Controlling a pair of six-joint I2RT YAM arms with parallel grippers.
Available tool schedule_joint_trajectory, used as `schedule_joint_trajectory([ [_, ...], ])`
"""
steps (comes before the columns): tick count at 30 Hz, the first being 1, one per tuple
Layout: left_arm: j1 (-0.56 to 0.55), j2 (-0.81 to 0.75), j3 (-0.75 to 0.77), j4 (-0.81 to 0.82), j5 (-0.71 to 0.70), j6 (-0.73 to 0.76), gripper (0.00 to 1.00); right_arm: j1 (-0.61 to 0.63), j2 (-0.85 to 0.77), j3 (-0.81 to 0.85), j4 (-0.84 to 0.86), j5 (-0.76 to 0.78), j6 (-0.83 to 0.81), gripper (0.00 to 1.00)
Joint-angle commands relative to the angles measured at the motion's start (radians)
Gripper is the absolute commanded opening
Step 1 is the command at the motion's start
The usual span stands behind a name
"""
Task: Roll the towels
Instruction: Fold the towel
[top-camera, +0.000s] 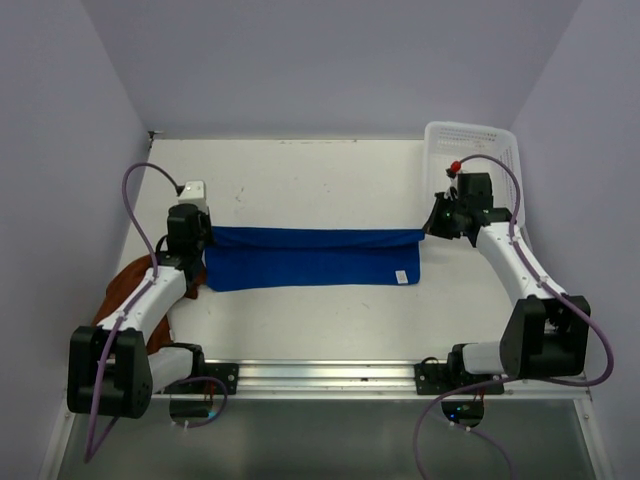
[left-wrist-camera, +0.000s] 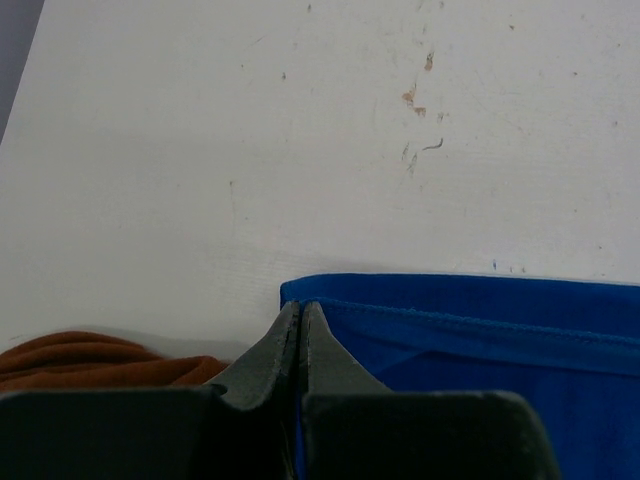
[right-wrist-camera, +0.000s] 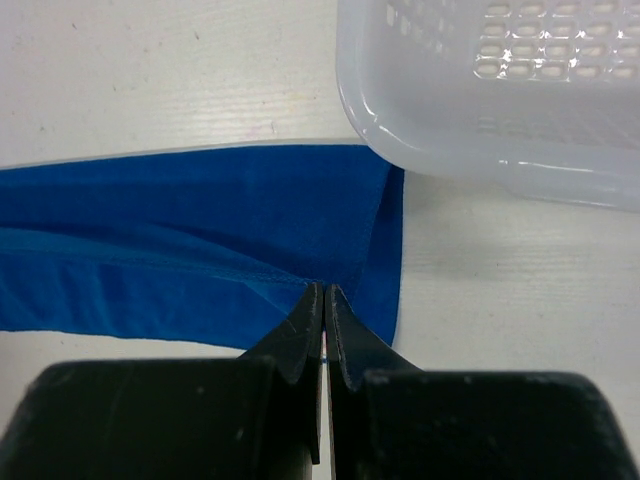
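Note:
The blue towel (top-camera: 310, 258) lies folded into a long band across the middle of the table, with a small white tag near its right front corner. My left gripper (top-camera: 205, 238) is shut on its far left corner (left-wrist-camera: 300, 305), and blue cloth (left-wrist-camera: 480, 340) spreads to the right of the fingers. At the other end, my right gripper (top-camera: 430, 228) is shut on the far right corner (right-wrist-camera: 326, 290), where the hem of the blue towel (right-wrist-camera: 180, 240) pulls up to the fingertips. The rust-brown towel (top-camera: 125, 285) lies bunched at the table's left edge, partly under my left arm, and shows in the left wrist view (left-wrist-camera: 90, 355).
A white perforated plastic basket (top-camera: 470, 150) stands at the back right corner, just behind my right gripper, its near corner (right-wrist-camera: 500, 90) close to the towel's end. Walls close in the table on three sides. A metal rail (top-camera: 320, 375) runs along the near edge.

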Motion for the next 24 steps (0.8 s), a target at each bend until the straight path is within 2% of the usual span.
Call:
schedule_joint_trajectory([
  [1,0.009,-0.032,-0.016,-0.021,-0.019,-0.024,0.0,-0.009,-0.049,-0.035,0.014,0.031,0.011,0.0],
  [13,0.009,-0.063,-0.033,-0.067,-0.038,-0.035,0.0,-0.009,-0.074,-0.089,0.007,0.078,0.019,0.0],
  [24,0.003,-0.071,-0.052,-0.136,0.029,-0.039,0.0,-0.009,-0.1,-0.19,0.05,0.084,0.036,0.0],
])
